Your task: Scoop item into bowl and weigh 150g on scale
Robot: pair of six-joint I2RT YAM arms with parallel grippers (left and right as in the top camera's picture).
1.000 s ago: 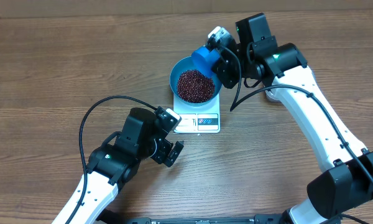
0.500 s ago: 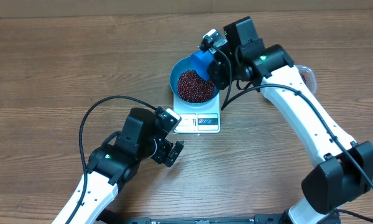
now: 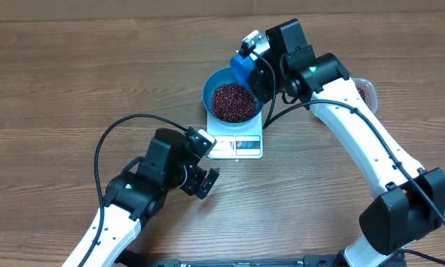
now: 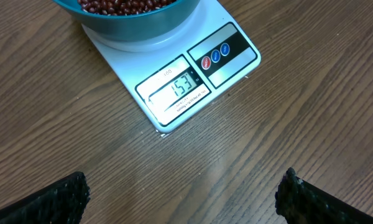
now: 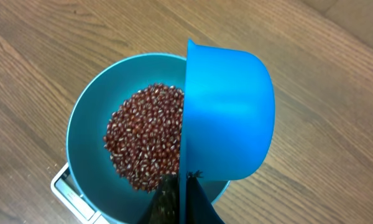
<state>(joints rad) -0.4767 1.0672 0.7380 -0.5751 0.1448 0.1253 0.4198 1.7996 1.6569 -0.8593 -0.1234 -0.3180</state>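
My right gripper [image 5: 180,198] is clamped tight on the small blue scoop [image 5: 227,118]. The scoop is tipped on its side over the rim of the blue bowl [image 5: 81,134], mouth toward the bowl. The red-brown beans [image 5: 143,140] lie heaped inside the bowl, which sits on the white scale [image 4: 137,65]; its display reads 153. My left gripper [image 4: 183,190] hangs spread wide and empty above the wooden table [image 4: 311,112], just in front of the scale.
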